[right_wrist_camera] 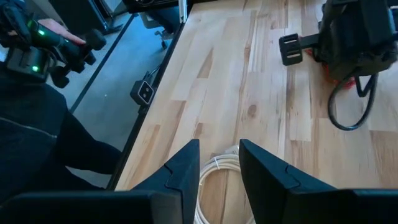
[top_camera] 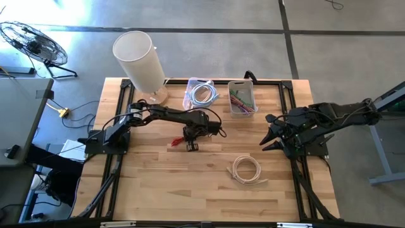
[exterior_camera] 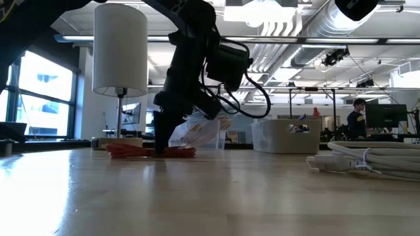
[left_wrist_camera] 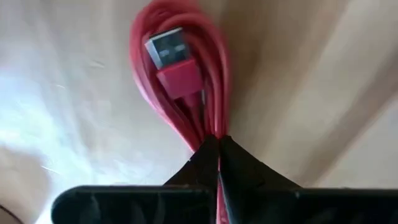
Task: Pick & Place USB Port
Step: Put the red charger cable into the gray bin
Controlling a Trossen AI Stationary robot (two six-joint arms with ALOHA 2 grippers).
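Note:
A coiled red USB cable [left_wrist_camera: 186, 93] with a silver plug [left_wrist_camera: 166, 48] lies on the wooden table [top_camera: 158, 183], seen near the middle in the high view as the red cable [top_camera: 177, 143]. My left gripper [top_camera: 190, 140] stands over it, pointing down, shut on its strands. My right gripper [right_wrist_camera: 219, 163] waits open at the table's right side, above a coiled white cable [top_camera: 245, 170] that lies flat on the wood. My left gripper pinches the red cable's bundled strands [left_wrist_camera: 208, 127] between its two fingers [left_wrist_camera: 242, 168], at the middle of the coil. It comes from above, pointing down. The coil [exterior_camera: 147, 151] lies on the table beside the fingers.
Two clear bins stand at the far edge: one [top_camera: 201, 94] with a white cable, one [top_camera: 242, 99] with coloured cables. A white cylinder lamp [top_camera: 139, 60] stands at the far left. A person's arm [right_wrist_camera: 37, 37] shows beyond the near edge.

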